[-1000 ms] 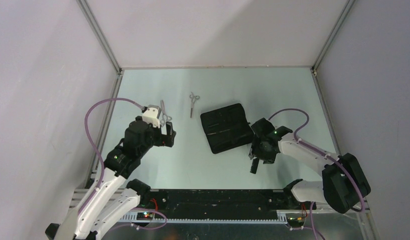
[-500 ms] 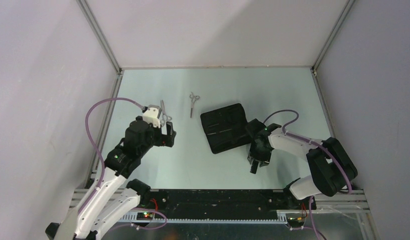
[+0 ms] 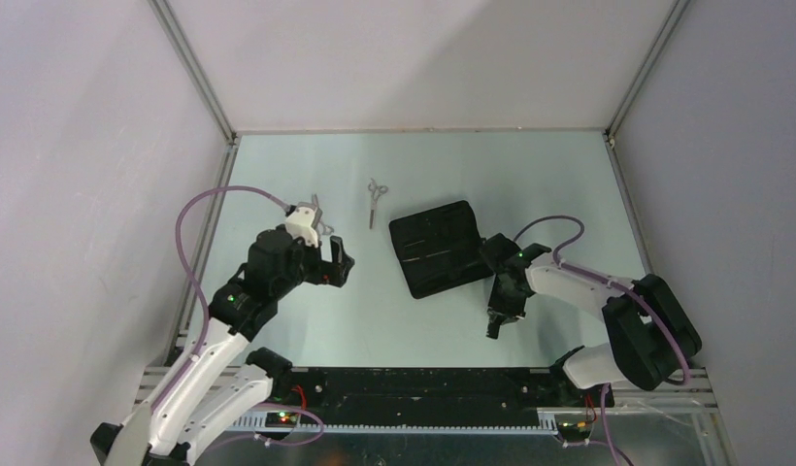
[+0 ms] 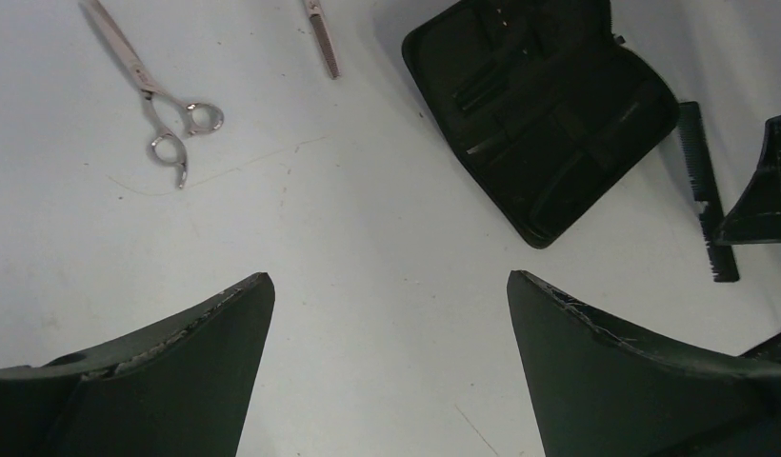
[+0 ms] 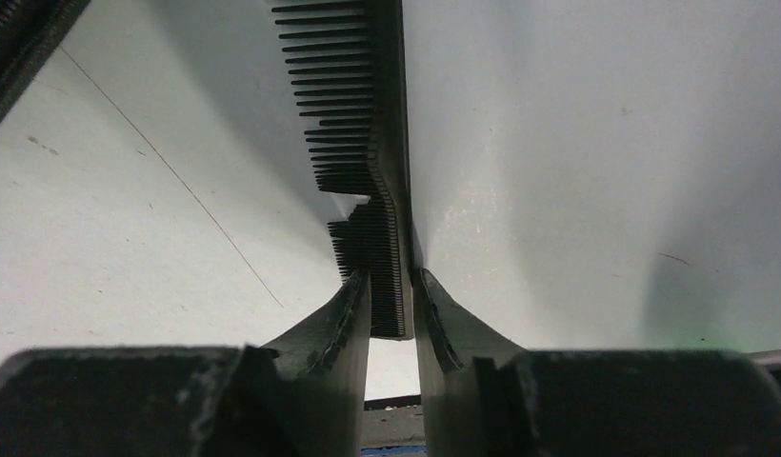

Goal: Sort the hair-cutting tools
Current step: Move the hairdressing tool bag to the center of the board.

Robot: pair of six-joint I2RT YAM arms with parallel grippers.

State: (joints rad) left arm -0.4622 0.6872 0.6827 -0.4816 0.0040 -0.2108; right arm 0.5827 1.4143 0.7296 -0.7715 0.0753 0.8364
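One pair of silver scissors [image 4: 164, 111] lies at the far left of the table, mostly hidden behind my left wrist in the top view. A second pair of scissors [image 3: 375, 200] lies further back; only its blade tip [image 4: 322, 38] shows in the left wrist view. The black comb [image 5: 368, 143] lies right of the pouch and also shows in the left wrist view [image 4: 708, 190]. My right gripper [image 5: 389, 286] is shut on the comb's near end, low over the table [image 3: 497, 316]. My left gripper [image 4: 387, 281] is open and empty above bare table [image 3: 338, 264].
An open flat black pouch [image 3: 438, 248] lies at the table's middle, between the arms, and shows in the left wrist view [image 4: 539, 114]. Grey walls with metal frame rails [image 3: 195, 73] enclose the table on three sides.
My right gripper has closed in on the comb's near end and its arm has folded closer. My left gripper has shifted a little to the right and stays open.
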